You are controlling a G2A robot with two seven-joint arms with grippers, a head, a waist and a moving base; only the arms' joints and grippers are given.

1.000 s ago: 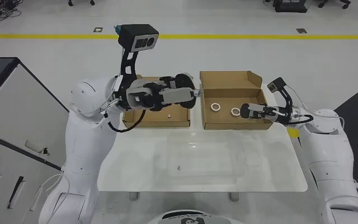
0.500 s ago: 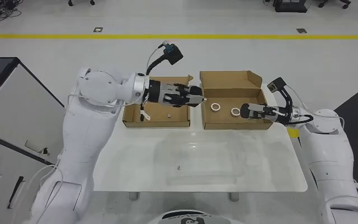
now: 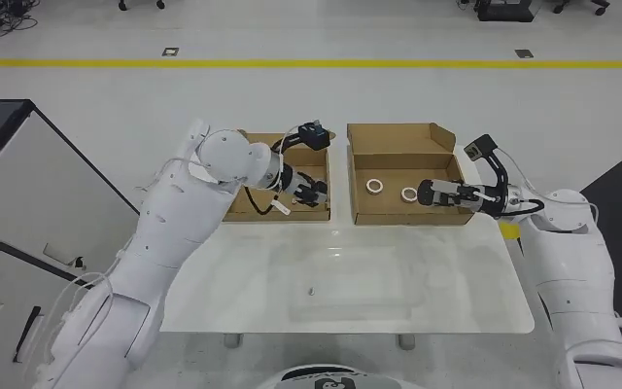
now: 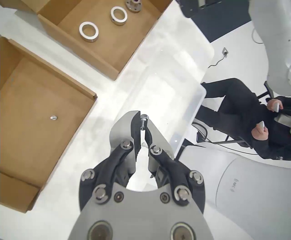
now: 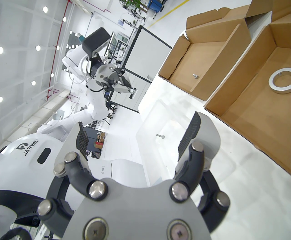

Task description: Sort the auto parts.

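Observation:
My left gripper (image 4: 142, 125) is shut on a small silver bolt (image 4: 143, 118), held head outward between the fingertips. In the top view it (image 3: 309, 190) hangs over the right side of the left cardboard box (image 3: 238, 206). A second bolt (image 4: 53, 117) lies on that box's floor. The right cardboard box (image 3: 403, 216) holds two metal rings (image 3: 373, 185) (image 3: 409, 194) and a flanged part (image 4: 134, 3). My right gripper (image 3: 425, 192) is open at the right box, next to the nearer ring, with nothing between its fingers (image 5: 190, 134).
A clear plastic tray (image 3: 369, 282) sits on the white table (image 3: 486, 292) in front of the boxes, with one loose bolt (image 3: 311, 290) in it. Both boxes have raised flaps at the back. Bare table lies to either side of the tray.
The left arm has swung round and come down. Its gripper has drawn back from the gap between the boxes to over the left box. The right arm has kept still.

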